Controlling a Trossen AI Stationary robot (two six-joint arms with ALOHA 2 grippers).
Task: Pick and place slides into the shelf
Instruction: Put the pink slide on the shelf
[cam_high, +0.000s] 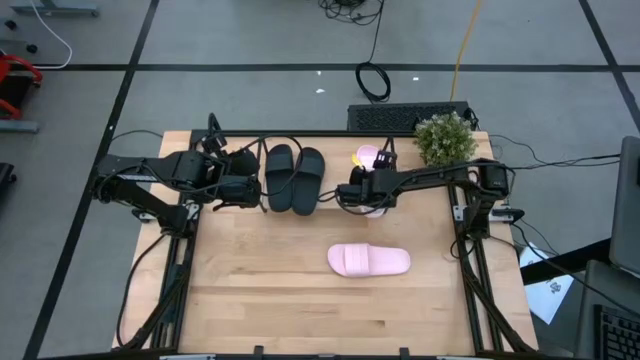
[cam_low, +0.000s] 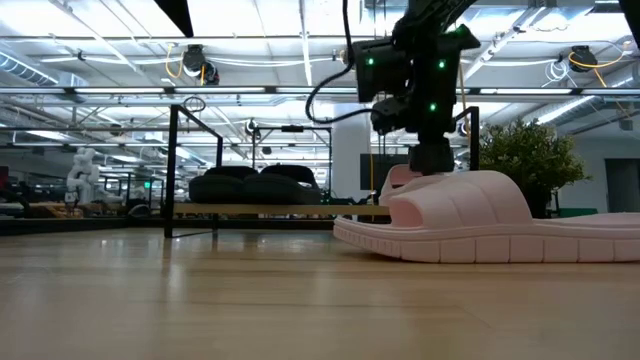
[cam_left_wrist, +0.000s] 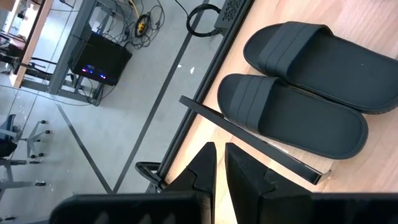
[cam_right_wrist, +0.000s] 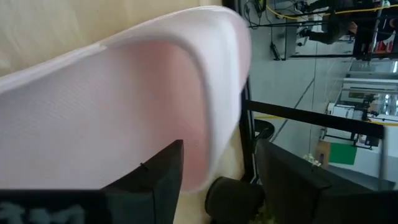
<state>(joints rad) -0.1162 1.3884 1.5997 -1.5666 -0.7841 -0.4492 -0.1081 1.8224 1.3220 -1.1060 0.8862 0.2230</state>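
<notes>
The wooden bench (cam_high: 270, 290) holds one pink slide (cam_high: 369, 260); grey floor surrounds it. Black slides (cam_high: 293, 178) sit on the shelf (cam_low: 190, 165). The left gripper (cam_high: 243, 178) has its fingers nearly closed and empty; the right gripper (cam_high: 355, 192) has its fingers spread around another pink slide (cam_right_wrist: 124, 93).

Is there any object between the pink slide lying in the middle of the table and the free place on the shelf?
Nothing visible lies on the table between the loose pink slide and the shelf. At the shelf, though, the right gripper is busy with the other pink slide, beside the black pair.
</notes>
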